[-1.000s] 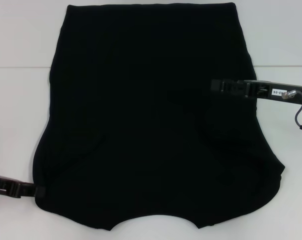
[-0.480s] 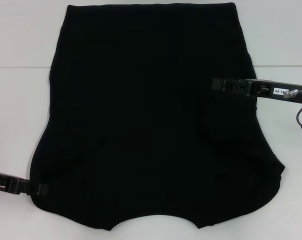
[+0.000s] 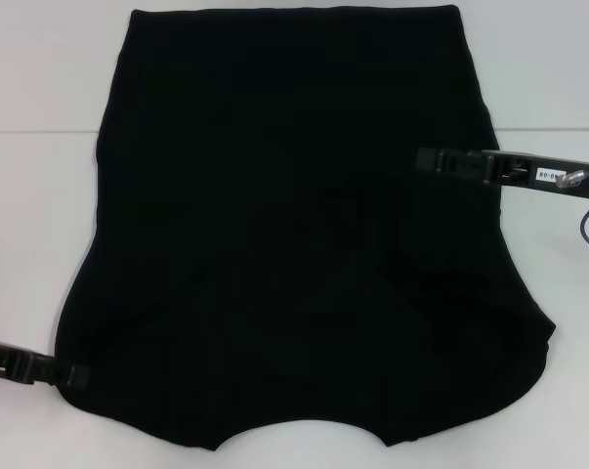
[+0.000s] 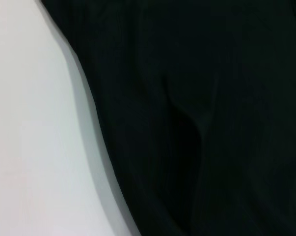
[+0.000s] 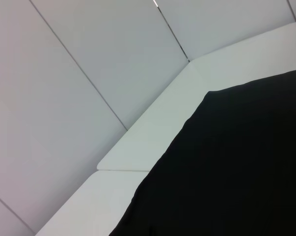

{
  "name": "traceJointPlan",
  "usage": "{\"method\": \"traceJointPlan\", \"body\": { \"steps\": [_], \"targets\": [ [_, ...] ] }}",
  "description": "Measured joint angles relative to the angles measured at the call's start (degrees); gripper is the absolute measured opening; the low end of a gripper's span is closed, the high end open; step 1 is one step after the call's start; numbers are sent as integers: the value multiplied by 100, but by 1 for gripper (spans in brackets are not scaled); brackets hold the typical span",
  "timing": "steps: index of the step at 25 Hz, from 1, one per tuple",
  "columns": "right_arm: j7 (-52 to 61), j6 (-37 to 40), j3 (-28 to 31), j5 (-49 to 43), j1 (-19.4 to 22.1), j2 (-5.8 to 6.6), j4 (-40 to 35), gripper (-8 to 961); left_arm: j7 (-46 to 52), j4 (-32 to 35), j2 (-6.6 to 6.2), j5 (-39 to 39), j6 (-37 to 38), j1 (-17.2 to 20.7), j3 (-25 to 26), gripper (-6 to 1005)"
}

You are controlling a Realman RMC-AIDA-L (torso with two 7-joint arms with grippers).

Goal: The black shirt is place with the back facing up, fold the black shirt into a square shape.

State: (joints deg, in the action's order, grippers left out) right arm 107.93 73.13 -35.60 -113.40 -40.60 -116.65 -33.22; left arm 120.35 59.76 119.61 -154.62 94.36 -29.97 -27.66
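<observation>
The black shirt point(image 3: 274, 244) lies spread flat on the white table point(image 3: 30, 215), its curved neckline at the near edge and both sides tucked in over the body. My left gripper point(image 3: 75, 375) sits low at the shirt's near-left corner, touching the fabric edge. From the right, my right gripper point(image 3: 423, 158) reaches over the shirt's right half and hovers above it. The left wrist view shows the black shirt point(image 4: 211, 98) with soft creases beside bare table. In the right wrist view, the shirt's point(image 5: 236, 172) far corner lies on the table.
White tabletop point(image 3: 558, 78) surrounds the shirt on the left, right and far sides. A seam line crosses the table behind the shirt's middle. A white panelled wall point(image 5: 64, 98) rises beyond the table's far edge.
The right gripper has shifted slightly; the raised fold of fabric under it has settled flat. The left gripper opened wider in place at the corner.
</observation>
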Motion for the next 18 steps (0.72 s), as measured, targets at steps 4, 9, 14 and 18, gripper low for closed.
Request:
{"method": "traceJointPlan", "body": {
  "steps": [4, 9, 14, 18],
  "targets": [
    [0, 0, 0, 8, 0, 2, 0, 562, -31, 1, 0, -5, 19, -5, -21, 623],
    [0, 0, 0, 11, 0, 3, 0, 562, -39, 27, 5, -7, 2, -13, -89, 613],
    [0, 0, 0, 11, 0, 2, 0, 562, -8, 46, -11, -9, 8, -33, -55, 545],
    [-2, 0, 0, 11, 0, 2, 0, 562, 119, 180, -21, -107, 15, -40, -43, 507]
  ]
}}
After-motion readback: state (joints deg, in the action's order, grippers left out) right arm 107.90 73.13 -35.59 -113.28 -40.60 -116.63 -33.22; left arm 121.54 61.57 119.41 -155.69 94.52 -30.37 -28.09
